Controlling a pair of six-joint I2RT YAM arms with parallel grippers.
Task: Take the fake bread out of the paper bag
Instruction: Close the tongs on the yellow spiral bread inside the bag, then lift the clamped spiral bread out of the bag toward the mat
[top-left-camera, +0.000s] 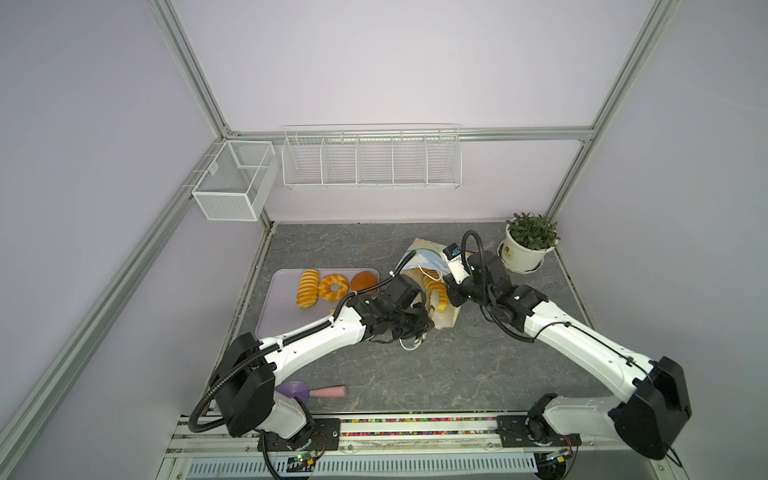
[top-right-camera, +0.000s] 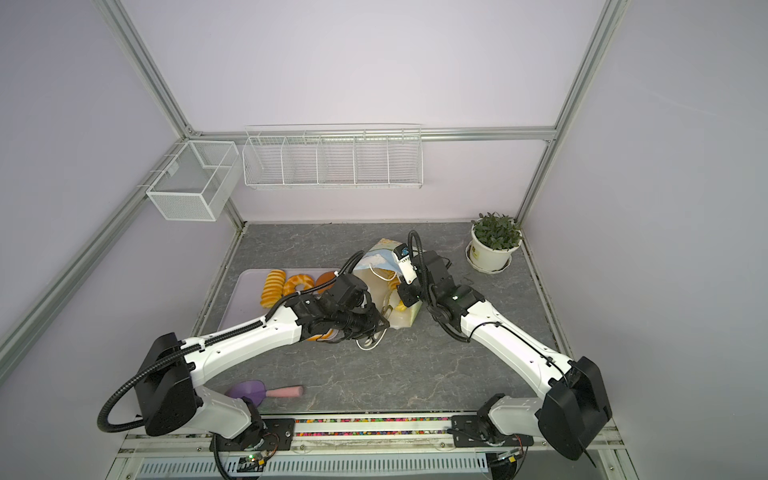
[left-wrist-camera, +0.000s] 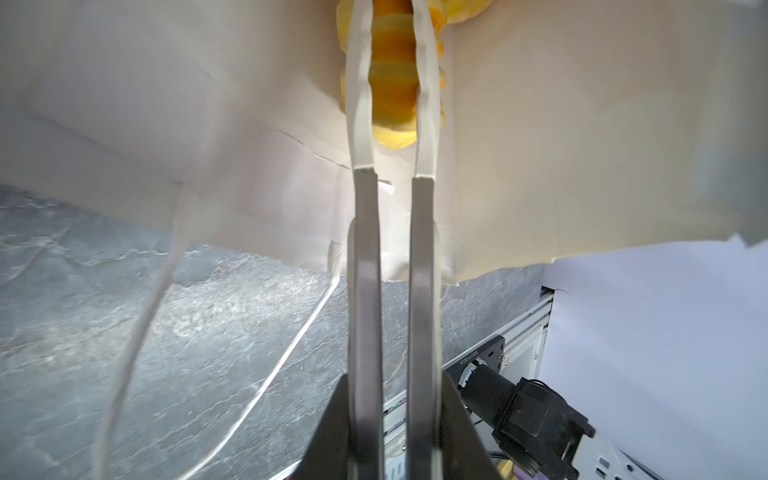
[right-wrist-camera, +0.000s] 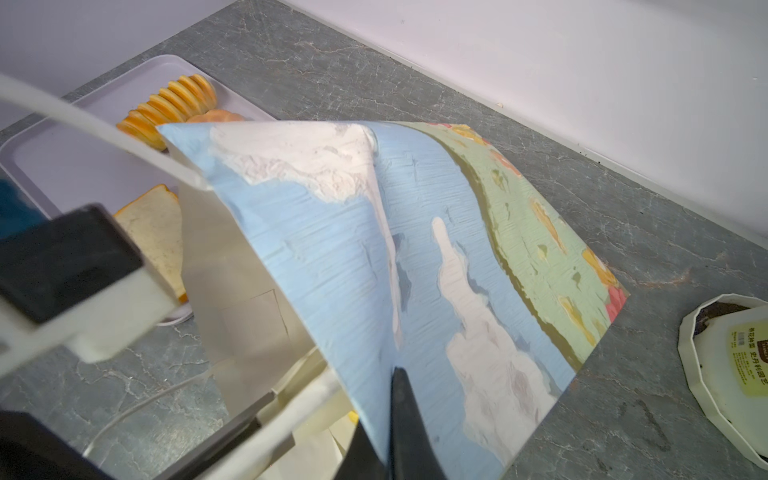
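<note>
The paper bag (top-left-camera: 419, 257) (top-right-camera: 380, 255) lies on its side on the grey table, mouth toward the arms, sky print up (right-wrist-camera: 353, 249). My left gripper (top-left-camera: 430, 307) (left-wrist-camera: 390, 25) reaches into the mouth, shut on a ridged golden loaf of fake bread (left-wrist-camera: 392, 95) (top-left-camera: 436, 291) against the white inside. My right gripper (top-left-camera: 446, 286) (right-wrist-camera: 390, 374) is shut on the bag's upper wall and holds it lifted. On the lavender tray (top-left-camera: 282, 307) lie another ridged loaf (top-left-camera: 307, 289), a braided ring (top-left-camera: 332, 286), a round bun (top-left-camera: 363, 281) and a toast slice (right-wrist-camera: 158, 237).
A potted plant (top-left-camera: 525, 245) stands at the back right, close to the right arm. A purple scoop with a pink handle (top-left-camera: 307, 391) lies near the front left. One white cord handle (top-left-camera: 411, 343) trails on the table. Wire baskets (top-left-camera: 370, 160) hang on the back wall.
</note>
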